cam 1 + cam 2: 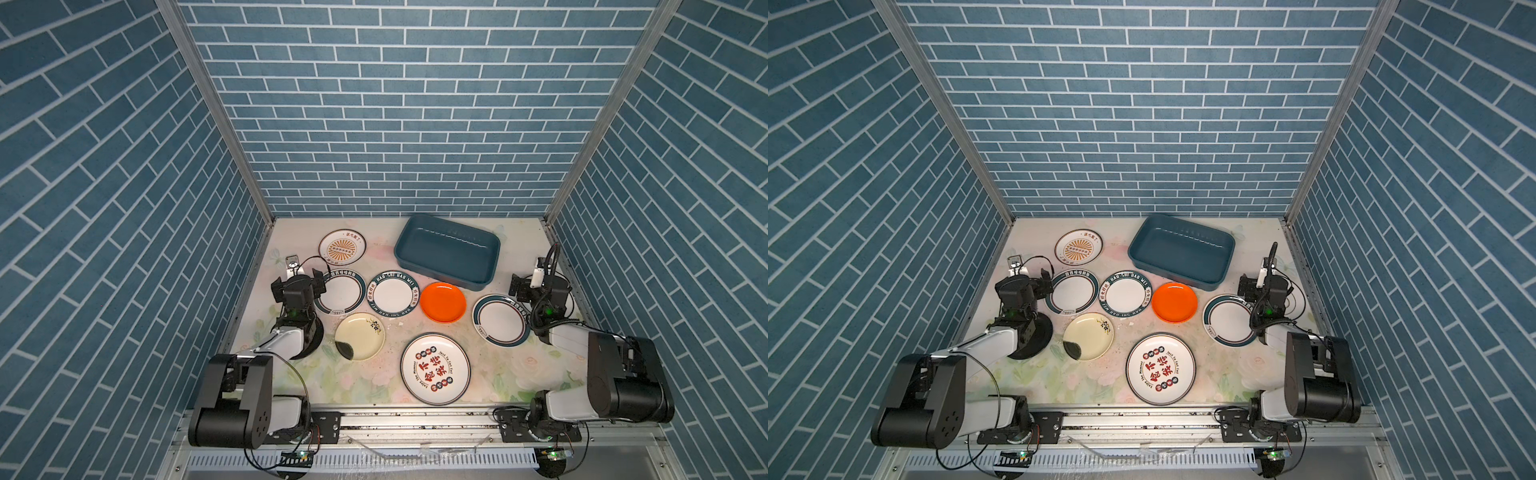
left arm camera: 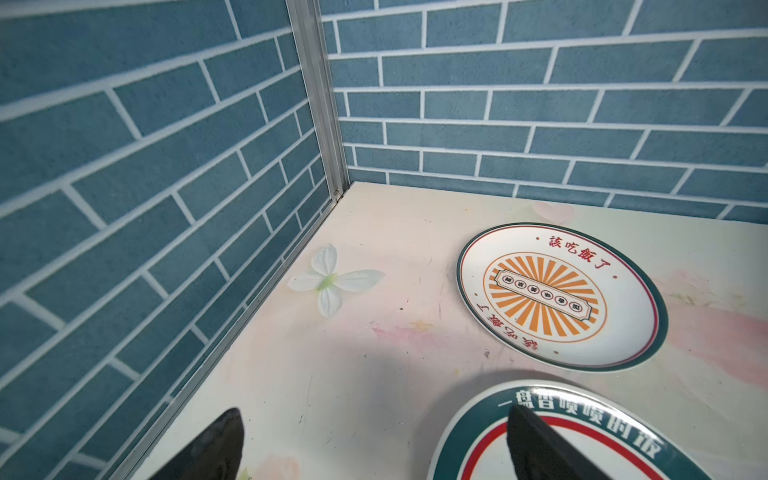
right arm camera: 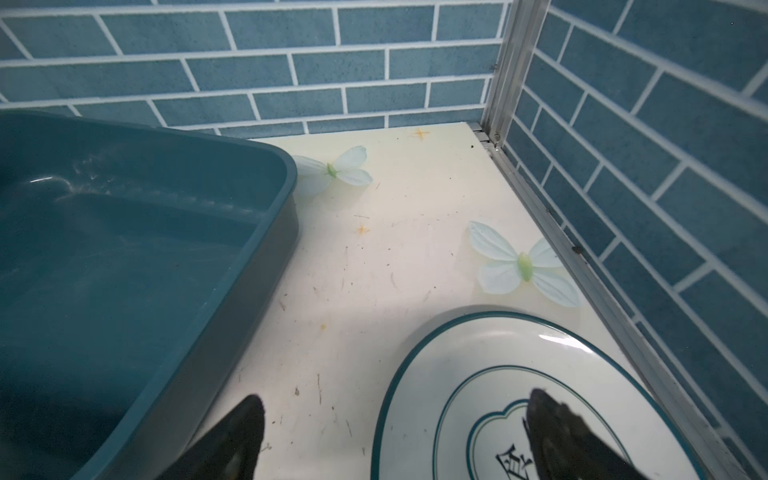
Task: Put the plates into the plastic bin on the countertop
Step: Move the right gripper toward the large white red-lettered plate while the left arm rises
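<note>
In both top views the centre plate (image 1: 393,294) carries "HAO SHI HAO WEI" around its teal rim. The left wrist view shows 該吃飯了 in red on the sunburst plate (image 2: 561,297) and white characters, 一盘香喷喷的饭, on the rim of a teal-rimmed plate (image 2: 582,415). The left gripper (image 2: 376,444) stands wide open, one finger over that rim, the other over bare countertop (image 2: 374,353). The right gripper (image 3: 395,436) is spread just as wide: one finger hangs over the clover plate (image 3: 478,395), which lies close to the side rail (image 3: 582,257), the other over the bare strip between that plate and the bin (image 3: 212,345). In a top view the bin (image 1: 440,275) sits upper right of centre, near the back wall (image 1: 415,124), with the orange plate (image 1: 443,302) just beside its near wall. All visible plates lie on the countertop, outside the bin.
</note>
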